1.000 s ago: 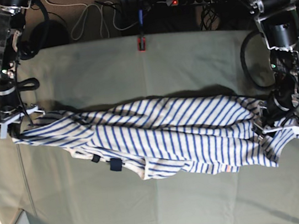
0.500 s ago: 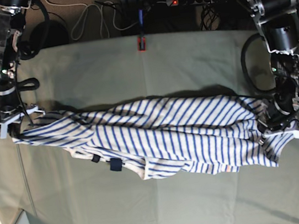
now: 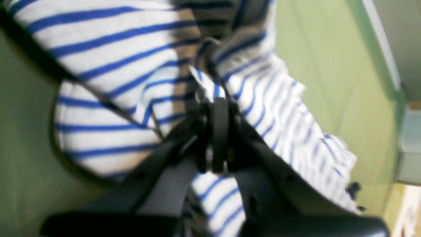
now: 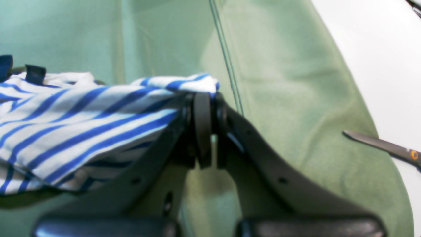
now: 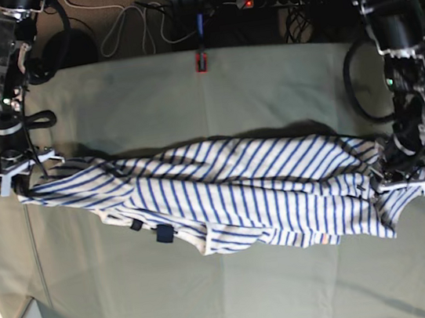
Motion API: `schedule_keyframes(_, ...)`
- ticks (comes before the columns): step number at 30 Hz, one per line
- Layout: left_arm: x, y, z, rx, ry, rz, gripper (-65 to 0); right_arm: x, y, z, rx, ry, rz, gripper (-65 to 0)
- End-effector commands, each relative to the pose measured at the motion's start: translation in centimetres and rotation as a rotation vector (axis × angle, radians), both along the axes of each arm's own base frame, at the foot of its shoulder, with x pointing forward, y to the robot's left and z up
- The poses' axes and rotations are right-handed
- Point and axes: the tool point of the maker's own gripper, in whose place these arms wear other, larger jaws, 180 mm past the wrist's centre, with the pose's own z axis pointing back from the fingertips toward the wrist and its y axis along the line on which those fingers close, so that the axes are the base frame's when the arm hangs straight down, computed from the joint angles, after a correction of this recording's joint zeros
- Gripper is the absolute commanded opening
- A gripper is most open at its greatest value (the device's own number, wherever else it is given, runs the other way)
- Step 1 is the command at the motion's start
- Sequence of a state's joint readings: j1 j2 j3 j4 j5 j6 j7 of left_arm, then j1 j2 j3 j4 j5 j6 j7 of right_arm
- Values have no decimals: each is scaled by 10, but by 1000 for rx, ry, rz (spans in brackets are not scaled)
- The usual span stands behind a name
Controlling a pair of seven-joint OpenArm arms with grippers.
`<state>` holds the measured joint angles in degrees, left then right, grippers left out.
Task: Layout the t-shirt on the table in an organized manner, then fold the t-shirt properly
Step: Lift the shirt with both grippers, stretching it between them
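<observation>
Stretched lengthwise across the middle of the table (image 5: 211,96) — the t-shirt (image 5: 233,195), bunched and rumpled. Pinched at one end by the left gripper (image 5: 402,177), clamped tight on a fold, and at the other by the right gripper (image 5: 15,175) — also closed on the edge

Left gripper (image 5: 402,177): at the base view's right side, wrist angled downward, dark jaws pressed together on a pinch of the t-shirt (image 5: 233,195). Arm reaches down from the upper right.

Right gripper (image 5: 19,177): at the base view's left side, jaws closed on the shirt's edge, arm descending near-vertically from the upper left.
</observation>
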<state>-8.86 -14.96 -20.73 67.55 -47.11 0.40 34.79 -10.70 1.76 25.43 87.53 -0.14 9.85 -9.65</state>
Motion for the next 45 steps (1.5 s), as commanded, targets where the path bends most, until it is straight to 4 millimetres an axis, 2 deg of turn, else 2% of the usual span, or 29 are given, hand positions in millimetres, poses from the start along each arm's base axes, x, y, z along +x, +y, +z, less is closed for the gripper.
schedule_keyframes(1, 4, 20, 26, 8, -81, 45, -649, 7, -4, 15, -26, -52, 9, -650)
schedule_keyframes(3, -10, 24, 35, -23, -102, 56, -649, 7, -4, 16, -27, -52, 10, -650)
schedule_keyframes(7, -51, 28, 44, -80, -71, 33, -649, 5, -6, 15, -28, -48, 7, -650)
schedule_keyframes(10, -94, 30, 41, -115, -20, 35, -649, 3, -6, 14, -30, -45, 6, -650)
schedule_keyframes(12, -125, 34, 36, -121, 17, 62, -649, 2, -7, 14, -30, -42, 3, -650)
schedule_keyframes(15, -168, 51, 23, -119, 71, 151, -649, -5, -8, 9, -34, -27, 6, -650)
schedule_keyframes(18, -187, 54, 1, -152, 132, 185, -649, -6, -8, 8, -41, -17, 14, -650)
schedule_keyframes(22, -188, 50, -40, -279, 202, 242, -649, -6, -8, 8, -41, -17, 14, -650)
schedule_keyframes(25, -183, 47, -55, -335, 223, 259, -645, -6, -8, 9, -42, -20, 15, -650)
schedule_keyframes(28, -183, 46, -56, -345, 227, 263, -641, -6, -9, 10, -44, -21, 12, -650)
schedule_keyframes(30, -184, 41, -57, -361, 243, 243, -608, -6, -10, 11, -46, -21, 11, -650)
schedule_keyframes(33, -188, 33, -57, -378, 281, 199, -494, -7, -11, 11, -47, -23, 8, -650)
schedule_keyframes(37, -184, 31, -46, -345, 277, 151, -341, -11, -11, 8, -48, -13, 10, -650)
schedule_keyframes(41, -178, 31, -34, -316, 248, 140, -325, -12, -11, 6, -45, -6, 9, -650)
schedule_keyframes(45, -177, 32, -36, -308, 254, 140, -325, -11, -10, 6, -45, -8, 11, -650)
